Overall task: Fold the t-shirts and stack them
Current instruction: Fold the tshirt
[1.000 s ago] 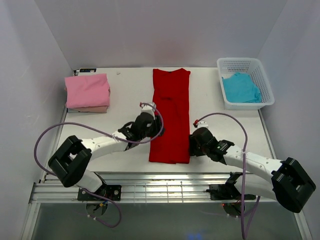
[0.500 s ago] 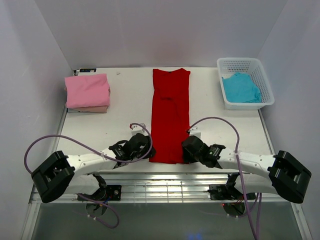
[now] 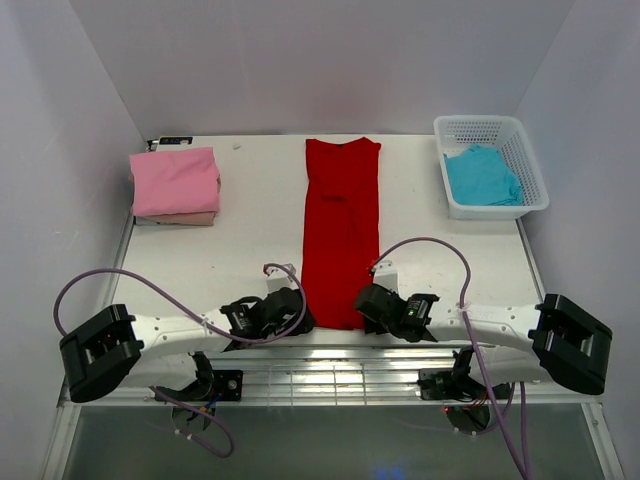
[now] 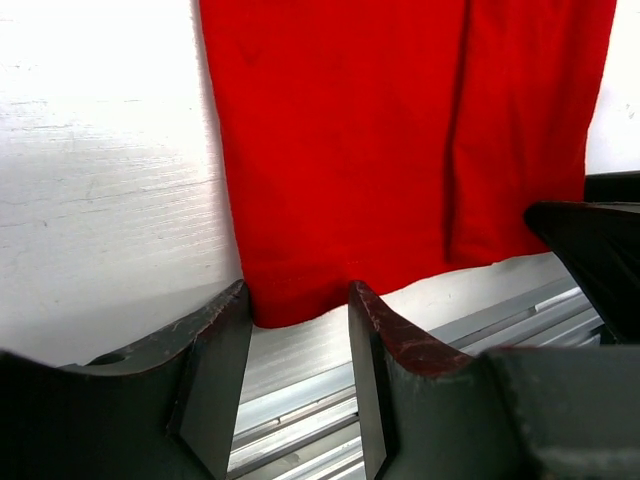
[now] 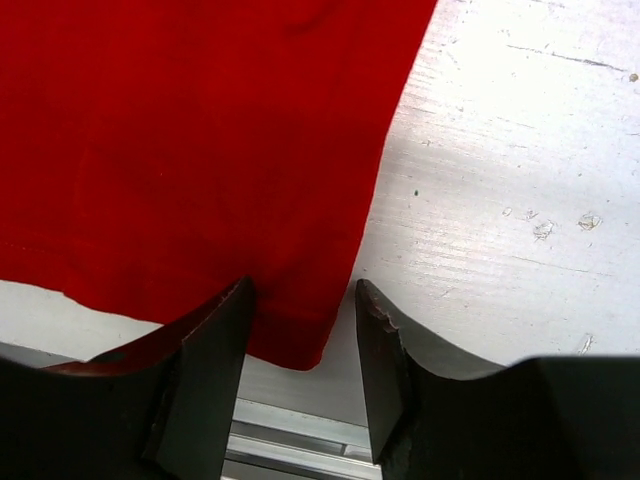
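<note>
Red shirt [image 3: 341, 230] flat on table [image 3: 440, 250], long axis running away from arms, hem at near edge. Left gripper [image 4: 298, 320] half open, straddles left hem corner; right gripper [image 5: 303, 305] likewise at right corner. Nothing clamped yet.

I can't read any words, numbers or signs from where I stand. A small dark thing [image 3: 175, 141] sits at the 11 o'clock corner of the table [image 3: 255, 200]. It is too small to tell if anything is written on it.
</note>
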Motion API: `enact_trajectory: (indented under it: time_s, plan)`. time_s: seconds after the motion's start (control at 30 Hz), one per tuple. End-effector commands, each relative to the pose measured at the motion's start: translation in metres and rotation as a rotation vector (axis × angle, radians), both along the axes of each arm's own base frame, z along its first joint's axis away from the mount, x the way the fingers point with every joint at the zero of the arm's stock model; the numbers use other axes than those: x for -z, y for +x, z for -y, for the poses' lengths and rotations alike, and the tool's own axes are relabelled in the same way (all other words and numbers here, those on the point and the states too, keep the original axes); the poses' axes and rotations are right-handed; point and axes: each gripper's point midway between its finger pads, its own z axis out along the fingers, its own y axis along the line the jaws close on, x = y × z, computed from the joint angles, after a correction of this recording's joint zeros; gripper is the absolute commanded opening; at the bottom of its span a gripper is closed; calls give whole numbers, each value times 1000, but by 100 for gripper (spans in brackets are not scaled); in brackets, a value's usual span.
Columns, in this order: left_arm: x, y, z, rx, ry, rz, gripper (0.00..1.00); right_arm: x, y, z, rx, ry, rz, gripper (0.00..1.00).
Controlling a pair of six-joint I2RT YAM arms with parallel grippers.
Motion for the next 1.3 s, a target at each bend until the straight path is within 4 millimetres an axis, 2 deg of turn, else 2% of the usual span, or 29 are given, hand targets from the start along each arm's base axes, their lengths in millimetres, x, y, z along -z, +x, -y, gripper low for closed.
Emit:
enact_trajectory:
  time_s: [0.0, 0.13, 0.2, 0.23, 0.27, 0.37, 0.4, 0.47, 0.57, 0.73, 0.77, 0.83, 0.9, 0.97, 1.1, 1.17, 1.27]
  plan:
    - [15, -5, -12, -28, 69, -24, 53, -4, 3, 0, 38, -19, 14, 48]
    - [21, -4, -16, -48, 95, -23, 49, 0, 1, 0, 38, -31, 5, 40]
    - [25, -5, -19, -58, 116, -29, 42, 3, -2, 0, 39, -40, -6, 32]
    - [27, -5, -22, -65, 124, -30, 38, 4, -3, 0, 40, -42, -8, 24]
    - [30, -6, -24, -70, 133, -36, 28, 6, -4, 1, 38, -49, -14, 19]
    - [35, -9, -27, -70, 151, -37, 13, 11, -10, 3, 42, -68, -30, 8]
    - [37, -11, -28, -64, 161, -39, 6, 12, -13, 6, 42, -82, -37, 8]
    - [41, -14, -30, -64, 177, -37, 1, 14, -20, 5, 40, -98, -44, 8]
    - [45, -23, -29, -52, 193, -39, 0, 17, -33, 9, 51, -143, -55, 8]
    - [54, -58, -23, -20, 224, -71, 0, 16, -63, 14, 42, -218, -74, 8]
    - [55, -64, -21, -17, 229, -74, 0, 14, -67, 10, 65, -207, -79, 8]
    - [49, -77, -17, -23, 246, -63, 0, 9, -78, 12, 47, -232, -72, 8]
    - [38, -83, -11, -21, 253, -34, 0, -4, -78, 1, 69, -198, -37, 8]
    - [18, -75, -8, -71, 266, 20, 0, -21, -76, -4, 76, -194, -1, 8]
    - [-18, -54, -12, -138, 268, 138, 0, -52, -52, -8, 110, -181, 129, 8]
    - [-32, -44, -18, -176, 270, 198, 0, -62, -44, -10, 116, -172, 156, 8]
    - [-51, -34, -13, -184, 238, 260, 0, -73, -26, -11, 137, -171, 200, 8]
